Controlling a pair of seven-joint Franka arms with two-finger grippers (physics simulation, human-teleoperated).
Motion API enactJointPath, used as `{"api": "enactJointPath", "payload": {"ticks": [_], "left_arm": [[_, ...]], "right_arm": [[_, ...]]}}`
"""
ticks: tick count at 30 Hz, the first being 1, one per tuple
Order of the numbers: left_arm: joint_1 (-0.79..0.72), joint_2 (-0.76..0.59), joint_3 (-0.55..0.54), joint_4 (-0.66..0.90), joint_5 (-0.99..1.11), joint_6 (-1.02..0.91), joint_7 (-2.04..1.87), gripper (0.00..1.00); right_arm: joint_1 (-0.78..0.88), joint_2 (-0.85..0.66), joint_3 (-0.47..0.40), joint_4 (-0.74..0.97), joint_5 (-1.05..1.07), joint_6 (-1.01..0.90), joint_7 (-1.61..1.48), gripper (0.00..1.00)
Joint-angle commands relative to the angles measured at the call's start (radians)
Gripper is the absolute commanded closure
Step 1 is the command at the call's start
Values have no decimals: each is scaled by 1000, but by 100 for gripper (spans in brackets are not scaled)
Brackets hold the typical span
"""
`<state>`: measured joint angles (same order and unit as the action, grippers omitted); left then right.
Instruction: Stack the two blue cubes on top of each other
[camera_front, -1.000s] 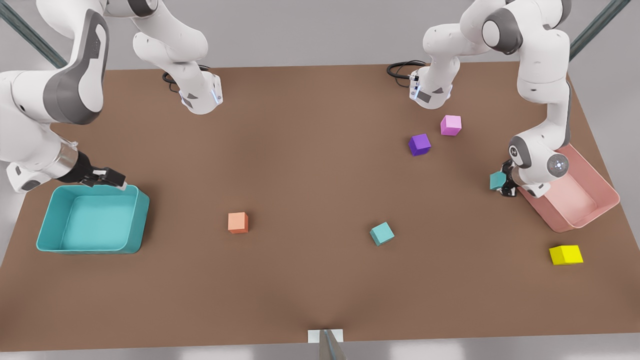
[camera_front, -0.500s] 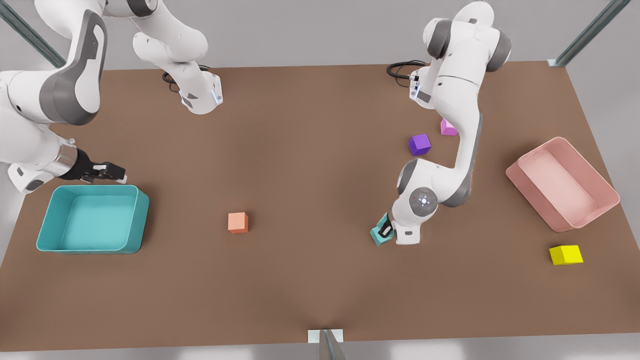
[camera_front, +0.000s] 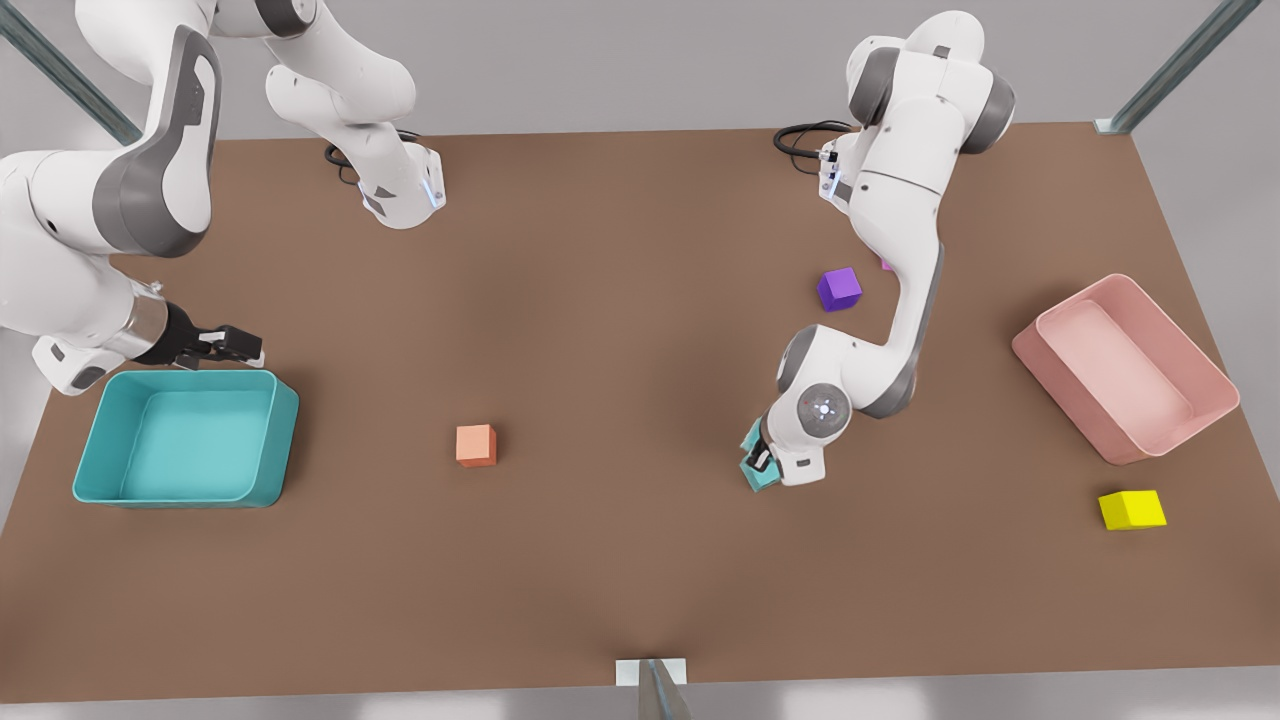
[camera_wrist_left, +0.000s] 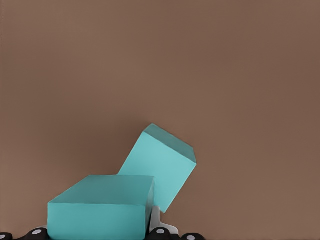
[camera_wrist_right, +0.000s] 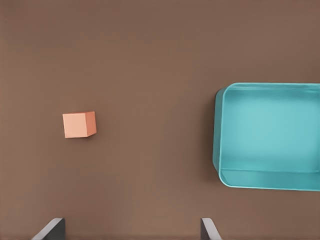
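left gripper (camera_front: 762, 455) at table (camera_front: 620, 560) centre-right pinches one blue cube (camera_wrist_left: 100, 207) just above the other blue cube (camera_wrist_left: 160, 165); right gripper (camera_front: 235, 345), fingers spread, waits at the teal bin's (camera_front: 90, 450) twelve o'clock.

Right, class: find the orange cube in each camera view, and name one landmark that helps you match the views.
Front view: orange cube left of centre, to the right of the teal bin.
Right wrist view: orange cube lies apart from the teal bin.
Left wrist view: faces the held blue cube and the second blue cube instead.
Shared landmark: the teal bin.
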<state>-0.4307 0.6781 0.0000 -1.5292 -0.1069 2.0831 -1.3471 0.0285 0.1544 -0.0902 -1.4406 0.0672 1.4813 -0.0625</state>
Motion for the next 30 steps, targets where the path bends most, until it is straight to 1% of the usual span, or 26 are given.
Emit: {"api": "enactJointPath", "payload": {"ticks": [1,4,5,14,15,16,22,23,25,27,30], "left_arm": [[0,-3,0,-6,-2,61,-115,48],[0,-2,0,-6,0,129,-115,48],[0,-2,0,-6,0,130,-115,48],[7,1,0,-22,7,132,-115,47],[7,1,0,-20,7,137,-115,32],[7,1,0,-20,7,147,-115,0],[15,-6,2,-17,9,123,-113,0],[15,-8,3,1,9,80,-113,0],[18,-8,3,20,9,52,-113,0],[20,-8,5,66,15,-37,-113,0],[41,-48,3,78,44,-124,-113,0]], "right_arm": [[1,-1,0,2,-1,2,-31,0],[2,-1,1,-6,3,1,-31,0],[45,13,1,0,-6,2,-30,0],[56,31,0,16,-7,2,-31,0],[56,31,-2,16,-7,2,-31,0],[54,31,-3,16,-7,2,-31,0],[53,30,-5,17,-7,1,-31,0],[53,30,-5,17,-7,1,-31,0],[51,30,-5,19,-6,2,-31,0],[53,31,-5,17,-7,2,-31,0],[53,31,-5,19,-9,2,-31,0]]}}
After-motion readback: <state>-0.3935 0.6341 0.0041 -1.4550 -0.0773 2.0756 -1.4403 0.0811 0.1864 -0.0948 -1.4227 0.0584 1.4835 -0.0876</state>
